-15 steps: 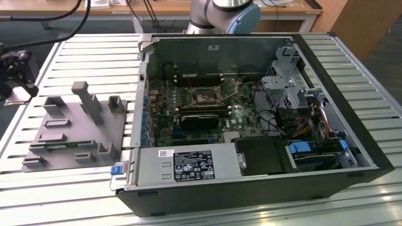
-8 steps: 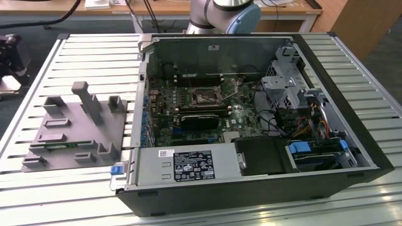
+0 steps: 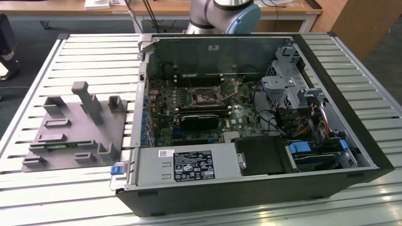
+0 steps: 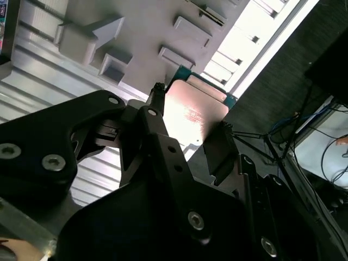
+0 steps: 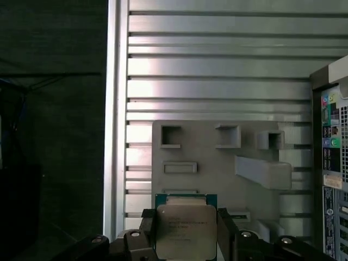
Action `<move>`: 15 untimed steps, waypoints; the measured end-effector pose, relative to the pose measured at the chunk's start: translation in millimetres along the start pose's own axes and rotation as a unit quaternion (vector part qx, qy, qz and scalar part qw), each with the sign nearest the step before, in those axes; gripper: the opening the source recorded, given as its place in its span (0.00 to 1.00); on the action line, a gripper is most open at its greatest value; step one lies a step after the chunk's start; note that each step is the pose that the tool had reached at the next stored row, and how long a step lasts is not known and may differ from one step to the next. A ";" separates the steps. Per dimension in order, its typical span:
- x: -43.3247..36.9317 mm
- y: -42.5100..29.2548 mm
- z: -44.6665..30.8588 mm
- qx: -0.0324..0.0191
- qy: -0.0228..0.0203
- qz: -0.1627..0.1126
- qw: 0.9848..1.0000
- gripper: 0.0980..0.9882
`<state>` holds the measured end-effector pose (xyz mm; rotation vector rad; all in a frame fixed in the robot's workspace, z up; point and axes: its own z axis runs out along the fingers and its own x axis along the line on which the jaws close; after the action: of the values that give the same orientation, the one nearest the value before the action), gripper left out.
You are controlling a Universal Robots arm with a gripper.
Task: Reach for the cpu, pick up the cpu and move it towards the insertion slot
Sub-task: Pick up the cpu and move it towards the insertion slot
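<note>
The cpu [image 5: 184, 232] is a flat square chip with a silvery top and a green rim, and my gripper [image 5: 186, 228] is shut on it. One black finger presses each of two opposite edges. In the second wrist view the cpu [image 4: 194, 111] shows a pale shiny face between the fingertips [image 4: 157, 103] of the gripper [image 4: 191, 109]. It hangs in the air above the grey fixture [image 5: 217, 163] on the slatted table. The insertion slot [image 3: 206, 98], a square socket with a metal frame and dark centre, sits on the motherboard inside the open computer case [image 3: 326, 155].
The grey fixture [image 3: 69, 132] with upright posts and pockets lies on the exterior view's left, beside the case. A larger black rectangular block [image 3: 199, 120] sits just below the socket. The arm's base [image 3: 226, 14] stands behind the case. The table edge [image 5: 111, 136] borders dark floor.
</note>
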<state>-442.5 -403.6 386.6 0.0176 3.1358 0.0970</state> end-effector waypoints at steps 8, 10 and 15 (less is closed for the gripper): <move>-2.7 0.8 -10.4 0.000 0.000 0.001 1.000 0.49; -5.1 0.9 -10.4 0.000 0.000 0.002 1.000 0.49; -14.2 1.0 -10.4 0.000 0.000 0.004 1.000 0.49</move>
<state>-428.4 -403.5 397.0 0.0316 3.1353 0.0971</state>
